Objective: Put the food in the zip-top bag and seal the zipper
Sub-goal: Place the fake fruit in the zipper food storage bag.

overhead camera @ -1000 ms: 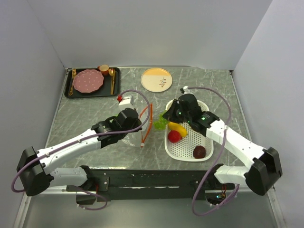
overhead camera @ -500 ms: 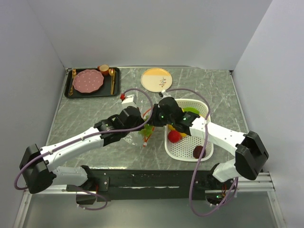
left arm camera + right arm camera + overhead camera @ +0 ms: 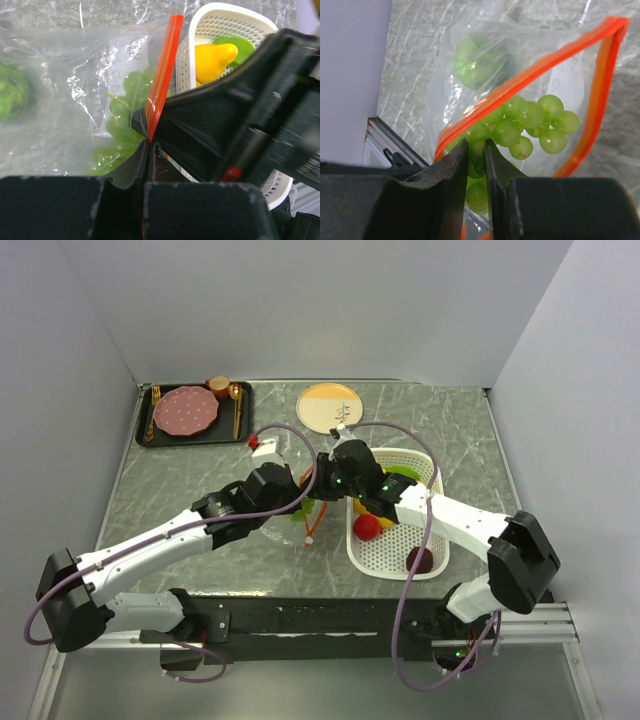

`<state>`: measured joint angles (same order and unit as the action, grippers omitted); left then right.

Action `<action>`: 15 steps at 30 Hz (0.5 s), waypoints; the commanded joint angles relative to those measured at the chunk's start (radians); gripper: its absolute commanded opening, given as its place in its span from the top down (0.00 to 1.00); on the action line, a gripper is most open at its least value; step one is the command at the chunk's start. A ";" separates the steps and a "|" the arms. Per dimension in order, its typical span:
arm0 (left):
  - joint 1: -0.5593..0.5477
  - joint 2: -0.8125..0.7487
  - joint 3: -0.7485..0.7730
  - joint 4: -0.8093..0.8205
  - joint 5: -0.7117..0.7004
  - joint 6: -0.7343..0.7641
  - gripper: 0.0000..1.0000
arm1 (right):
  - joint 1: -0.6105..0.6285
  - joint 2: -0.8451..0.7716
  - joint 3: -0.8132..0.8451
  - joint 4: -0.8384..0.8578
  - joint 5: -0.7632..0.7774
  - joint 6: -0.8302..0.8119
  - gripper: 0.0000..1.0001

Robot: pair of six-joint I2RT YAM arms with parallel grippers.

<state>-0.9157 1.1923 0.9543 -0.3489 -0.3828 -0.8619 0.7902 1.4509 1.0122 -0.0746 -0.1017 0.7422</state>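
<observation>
The clear zip-top bag [image 3: 470, 95] lies left of the white basket [image 3: 390, 550]. Its orange-red zipper [image 3: 162, 75] is held open. My left gripper [image 3: 149, 142] is shut on the bag's zipper edge and holds the mouth up. My right gripper [image 3: 477, 152] is starting to open around the green grapes [image 3: 530, 122] in the bag's mouth [image 3: 318, 495]. A round green piece [image 3: 477, 62] lies deeper in the bag. A yellow piece [image 3: 212, 57], a green piece [image 3: 242, 45], a red ball [image 3: 367, 528] and a dark maroon ball [image 3: 420, 560] lie in the basket.
A black tray [image 3: 160, 435] with a pink scalloped plate [image 3: 185, 410], gold cutlery and a cup stands at the back left. A yellow and white plate [image 3: 328, 407] lies at the back middle. Purple cables arch over both arms.
My right gripper has moved left from the basket rim to the bag's mouth, carrying the green grapes. My left gripper has kept its hold on the bag's edge, shifting slightly.
</observation>
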 commanded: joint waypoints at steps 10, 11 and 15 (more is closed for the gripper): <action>-0.002 -0.108 0.021 -0.010 -0.051 -0.028 0.99 | -0.008 0.023 0.062 0.081 -0.121 -0.021 0.18; -0.003 -0.109 0.021 -0.012 -0.057 -0.028 0.99 | -0.008 0.017 0.063 0.053 -0.118 -0.039 0.18; -0.003 -0.112 0.014 -0.018 -0.076 -0.035 0.99 | -0.023 -0.068 0.034 0.003 -0.050 -0.066 0.17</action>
<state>-0.9142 1.0985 0.9539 -0.3870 -0.4324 -0.8814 0.7753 1.4914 1.0214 -0.0582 -0.1852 0.7158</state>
